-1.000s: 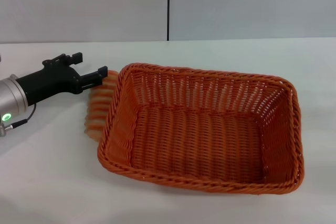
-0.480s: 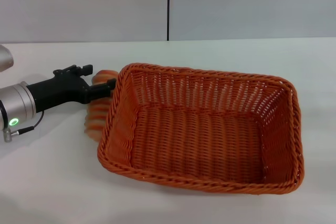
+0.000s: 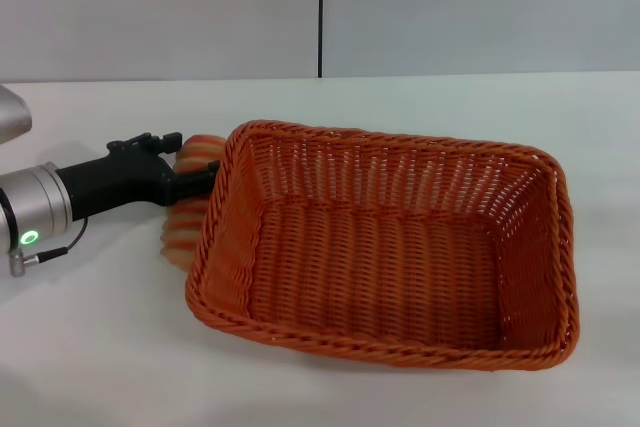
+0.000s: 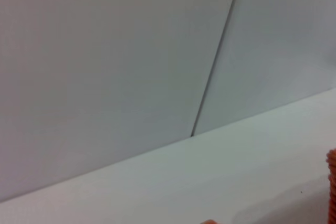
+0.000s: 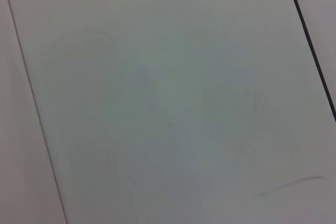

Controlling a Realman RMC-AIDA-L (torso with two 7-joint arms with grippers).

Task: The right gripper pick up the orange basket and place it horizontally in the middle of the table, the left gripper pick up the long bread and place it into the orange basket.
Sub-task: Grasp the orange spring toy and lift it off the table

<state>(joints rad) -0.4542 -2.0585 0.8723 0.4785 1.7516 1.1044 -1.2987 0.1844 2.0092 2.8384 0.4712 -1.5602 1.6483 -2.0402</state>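
The orange basket point(image 3: 400, 247) stands empty and horizontal in the middle of the white table point(image 3: 100, 347). The long bread point(image 3: 183, 224) lies on the table right against the basket's left wall, partly hidden by it. My left gripper point(image 3: 187, 163), black on a silver wrist with a green light, reaches in from the left. It is open, with one finger on each side of the bread's far end. A sliver of orange point(image 4: 332, 182) shows at the edge of the left wrist view. My right gripper is out of view; its wrist view shows only a grey panel.
A grey wall point(image 3: 450, 7) with a dark vertical seam runs behind the table. Bare tabletop lies in front of the basket and to its right.
My left gripper has moved right and down toward the basket, from beside the bread to astride its far end. The basket and the bread have not moved.
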